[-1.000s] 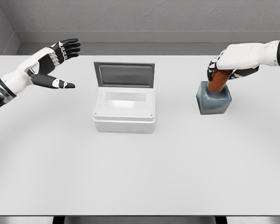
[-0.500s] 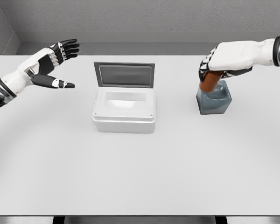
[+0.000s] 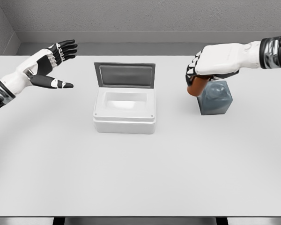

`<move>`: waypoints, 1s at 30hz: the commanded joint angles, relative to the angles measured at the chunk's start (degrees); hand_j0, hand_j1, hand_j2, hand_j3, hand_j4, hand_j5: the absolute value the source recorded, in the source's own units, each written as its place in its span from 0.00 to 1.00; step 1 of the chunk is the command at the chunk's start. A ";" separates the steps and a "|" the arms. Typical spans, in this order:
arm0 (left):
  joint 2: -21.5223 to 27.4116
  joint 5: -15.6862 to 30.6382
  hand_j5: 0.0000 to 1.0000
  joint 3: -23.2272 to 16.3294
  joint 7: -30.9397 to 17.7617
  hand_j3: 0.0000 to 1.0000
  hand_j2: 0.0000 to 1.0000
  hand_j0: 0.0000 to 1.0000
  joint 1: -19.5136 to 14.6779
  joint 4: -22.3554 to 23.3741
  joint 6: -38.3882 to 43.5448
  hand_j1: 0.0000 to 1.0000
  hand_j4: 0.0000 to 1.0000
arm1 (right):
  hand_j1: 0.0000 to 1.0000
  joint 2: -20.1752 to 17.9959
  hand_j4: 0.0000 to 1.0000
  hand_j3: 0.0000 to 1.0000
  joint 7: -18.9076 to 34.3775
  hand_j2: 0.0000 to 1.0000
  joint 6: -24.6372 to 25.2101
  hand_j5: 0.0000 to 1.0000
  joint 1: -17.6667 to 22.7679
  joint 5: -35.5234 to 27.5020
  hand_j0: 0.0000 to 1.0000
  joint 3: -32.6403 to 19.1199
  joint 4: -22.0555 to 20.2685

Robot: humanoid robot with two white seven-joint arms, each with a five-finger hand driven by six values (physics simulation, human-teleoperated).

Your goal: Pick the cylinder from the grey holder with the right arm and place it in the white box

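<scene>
The right hand (image 3: 210,63) grips the brown cylinder (image 3: 195,87), lifted clear of the grey holder (image 3: 216,98) at its ten o'clock. Transport is underway; next it must travel toward nine o'clock over the white box (image 3: 125,111). The left hand (image 3: 49,63) hovers spread.

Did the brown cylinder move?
Yes. The cylinder came up out of the grey holder and leftward toward the white box.

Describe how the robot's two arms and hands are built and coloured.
Both arms have smooth white shells with a dark, ribbed band at the forearm. The left hand has a white back, black fingers with pale knuckle joints, and a black thumb. The right hand shows a broad white back and black-and-white segmented fingers. No cables or markings are visible.
</scene>
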 commanded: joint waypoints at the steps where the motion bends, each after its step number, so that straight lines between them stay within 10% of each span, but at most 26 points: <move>1: -0.12 0.33 1.00 0.00 0.00 1.00 1.00 1.00 0.00 0.45 0.02 1.00 1.00 | 0.53 0.99 0.53 0.53 -0.03 0.53 0.16 0.53 0.00 -0.14 0.53 0.01 -0.05; 30: -0.04 0.50 1.00 -0.18 0.00 1.00 1.00 1.00 -0.53 0.98 0.02 1.00 1.00 | 0.54 6.00 0.54 0.54 -0.03 0.54 0.16 0.54 -0.88 -0.23 0.54 0.09 -7.08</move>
